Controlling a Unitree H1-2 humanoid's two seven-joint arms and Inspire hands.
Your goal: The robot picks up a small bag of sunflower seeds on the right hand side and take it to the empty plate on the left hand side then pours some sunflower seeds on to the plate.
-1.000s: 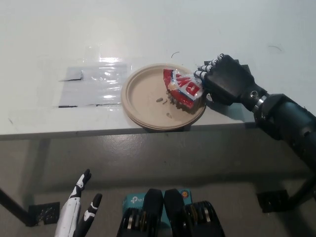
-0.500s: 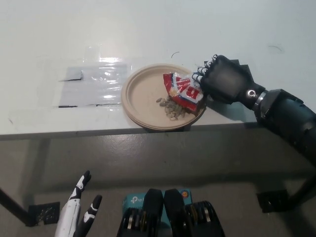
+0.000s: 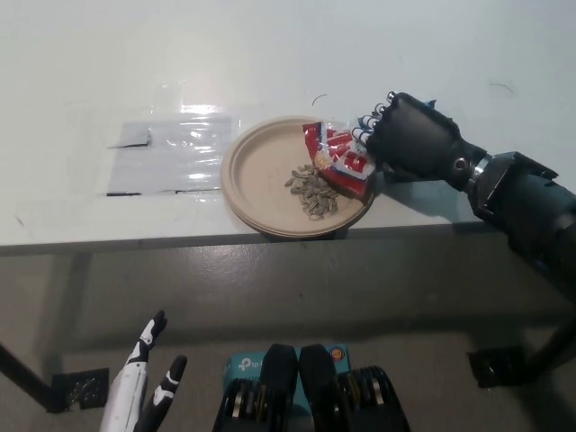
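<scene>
Sunflower seeds point(image 3: 313, 190) lie in a small loose heap on the tan plate point(image 3: 256, 170), a little right of its middle and toward its near rim. Above the plate's right edge the red and white seed bag point(image 3: 340, 158) is held tilted, its lower end hanging just over the heap. The black right robot hand point(image 3: 401, 140) comes in from the right with its fingers point(image 3: 367, 127) curled tight around the bag's upper right part. The plate sits close to the front edge of the pale surface point(image 3: 270, 54), and a clear shiny sheet point(image 3: 166, 155) lies flat just to its left. The white left robot hand point(image 3: 142, 381) rests low at the lower left, below the surface, fingers spread and holding nothing.
</scene>
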